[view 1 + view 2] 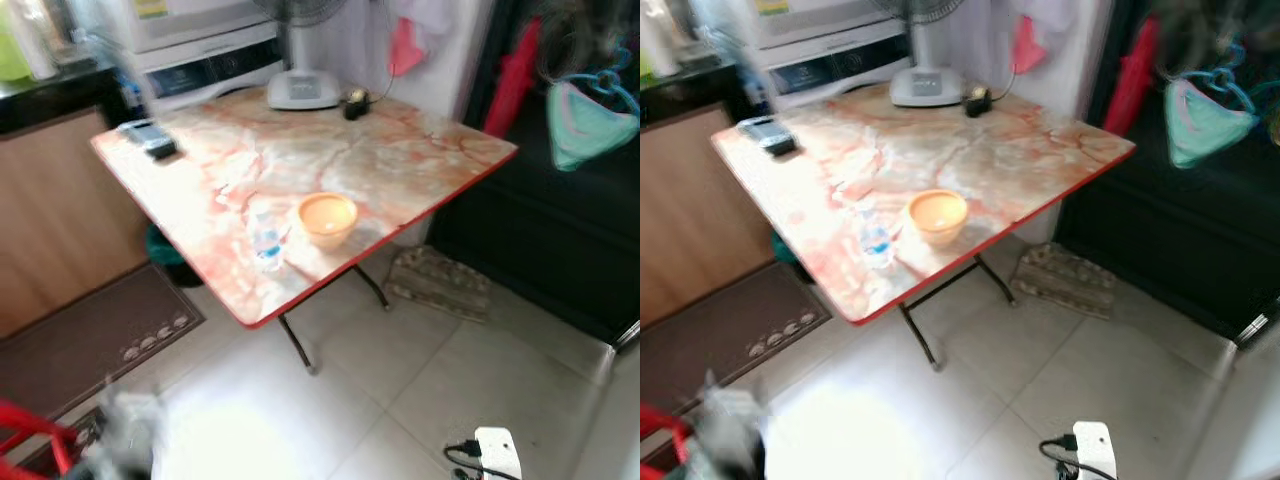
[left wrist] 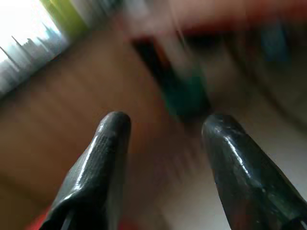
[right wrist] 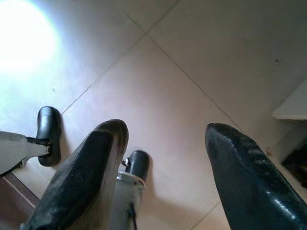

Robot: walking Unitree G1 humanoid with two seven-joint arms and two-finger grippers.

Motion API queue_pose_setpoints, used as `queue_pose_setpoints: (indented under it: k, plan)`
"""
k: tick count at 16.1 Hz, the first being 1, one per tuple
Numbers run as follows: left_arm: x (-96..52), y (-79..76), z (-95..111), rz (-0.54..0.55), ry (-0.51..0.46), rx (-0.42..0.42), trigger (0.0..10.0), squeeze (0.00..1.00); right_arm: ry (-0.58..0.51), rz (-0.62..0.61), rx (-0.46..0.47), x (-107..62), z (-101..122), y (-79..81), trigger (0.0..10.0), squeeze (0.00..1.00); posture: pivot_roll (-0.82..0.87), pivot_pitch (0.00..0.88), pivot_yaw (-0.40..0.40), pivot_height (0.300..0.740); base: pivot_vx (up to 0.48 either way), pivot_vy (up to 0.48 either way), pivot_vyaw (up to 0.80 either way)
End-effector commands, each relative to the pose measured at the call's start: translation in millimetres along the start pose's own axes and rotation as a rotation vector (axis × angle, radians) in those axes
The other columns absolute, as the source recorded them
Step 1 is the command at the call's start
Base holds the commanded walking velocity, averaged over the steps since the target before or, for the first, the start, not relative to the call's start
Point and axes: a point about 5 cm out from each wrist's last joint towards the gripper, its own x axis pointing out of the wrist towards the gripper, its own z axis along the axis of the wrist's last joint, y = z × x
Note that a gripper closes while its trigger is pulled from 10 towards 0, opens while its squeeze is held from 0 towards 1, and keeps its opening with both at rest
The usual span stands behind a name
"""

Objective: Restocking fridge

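A small clear water bottle with a blue label stands near the front edge of a marble-patterned folding table with a red rim. Beside it sits an orange bowl. My left gripper is open with nothing between its fingers; its view is blurred, with brown wood and a dark green shape beyond. My right gripper hangs open over the pale tiled floor, nothing between its fingers.
A white fan base, a small dark object and a phone-like device lie on the table. A wooden cabinet stands left, a brown mat below it. A folded rug lies under the table's right side, dark furniture beyond it.
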Motion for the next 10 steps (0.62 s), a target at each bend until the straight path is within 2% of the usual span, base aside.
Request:
queue_pose_setpoints:
  k: [1, 2, 3, 4, 6, 7, 8, 9, 10]
  plan:
    - [-2.2, -4.4, -2, 0.0, 0.035, -0.079, 10.0, 0.0, -0.004, -0.002, -0.003, -0.1, -2, 1.2, 10.0, 0.0, 0.08, 0.029, 0.031, 0.74, 0.0, 0.0, 0.0]
    - [15.1, -5.7, 2, 0.007, 0.143, -0.209, 10.0, 0.0, 0.003, -0.008, 0.007, -0.7, -7, 0.4, 10.0, 0.0, 0.09, 0.027, 0.029, 0.74, 0.0, 0.0, 0.0]
    - [27.1, -4.3, 22, 0.006, 0.076, -0.232, 10.0, 0.0, 0.008, -0.008, 0.007, -1.1, -9, 0.1, 10.0, 0.0, 0.09, 0.023, 0.027, 0.74, 0.0, 0.0, 0.0]
    - [33.0, -2.8, 40, -0.011, 0.002, -0.225, 10.0, 0.0, 0.015, -0.012, 0.006, -1.5, -12, -0.4, 10.0, 0.0, 0.09, 0.017, 0.024, 0.74, 0.0, 0.0, 0.0]
    - [41.5, -4.7, 70, -0.026, -0.114, -0.304, 10.0, 0.0, 0.022, -0.019, 0.012, -2.4, -17, -1.9, 10.0, 0.0, 0.09, 0.008, 0.012, 0.74, 0.0, 0.0, 0.0]
    - [48.1, -10.4, 93, -0.079, -0.191, -0.317, 10.0, 0.0, 0.023, -0.02, 0.013, -2.8, -18, -2.5, 10.0, 0.0, 0.1, 0.009, 0.01, 0.74, 0.0, 0.0, 0.0]
    - [51.8, -19.3, 120, -0.121, -0.298, -0.329, 10.0, 0.0, 0.022, -0.021, 0.013, -3.2, -20, -3.2, 10.0, 0.0, 0.1, 0.017, 0.006, 0.74, 0.0, 0.0, 0.0]
    - [51.5, -23.9, 142, -0.148, -0.354, -0.39, 10.0, 0.0, 0.02, -0.022, 0.014, -3.7, -21, -4.1, 10.0, 0.0, 0.1, 0.024, 0.005, 0.74, 0.0, 0.0, 0.0]
    - [50.1, -23.8, 150, -0.15, -0.365, -0.409, 10.0, 0.0, 0.02, -0.022, 0.015, -4.0, -22, -4.7, 10.0, 0.0, 0.1, 0.031, 0.003, 0.74, 0.0, 0.0, 0.0]
